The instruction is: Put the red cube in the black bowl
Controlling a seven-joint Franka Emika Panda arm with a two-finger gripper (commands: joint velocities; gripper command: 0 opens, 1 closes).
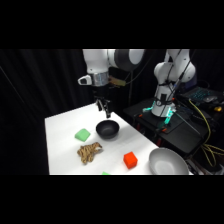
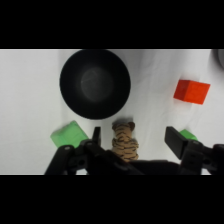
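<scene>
red cube [image 1: 130,160] apart, striped toy [image 1: 89,152] nr black bowl [image 1: 107,130]

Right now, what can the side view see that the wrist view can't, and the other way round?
Only the side view shows the arm's base, the large silver bowl at the table's near corner, and the pincer hanging above the table behind the black bowl. Only the wrist view looks straight into the black bowl's empty inside and shows the pincer's open fingers up close. Both show the red cube, a green block and a striped toy.
</scene>
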